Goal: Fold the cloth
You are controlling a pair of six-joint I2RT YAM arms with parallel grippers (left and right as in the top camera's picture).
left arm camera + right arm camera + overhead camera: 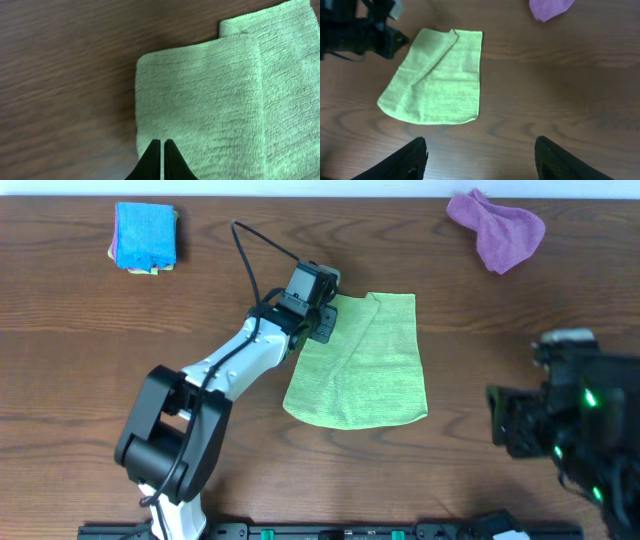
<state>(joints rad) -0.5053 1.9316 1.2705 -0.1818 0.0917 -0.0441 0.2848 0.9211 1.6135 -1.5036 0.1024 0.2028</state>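
The lime-green cloth (370,370) lies on the wooden table at the middle, with its left part folded over onto itself as a flap (200,95). My left gripper (325,325) hovers at the cloth's upper-left corner. In the left wrist view its jaws (162,142) are shut, tips over the flap's left edge, and no cloth shows pinched between them. My right gripper (481,142) is open and empty, well to the right of the cloth (440,80), above bare wood. In the overhead view it is a dark blur (505,420).
A crumpled purple cloth (497,227) lies at the back right. A folded bright blue cloth (145,237) sits on something yellow at the back left. The left arm (230,370) stretches across the table from the front left.
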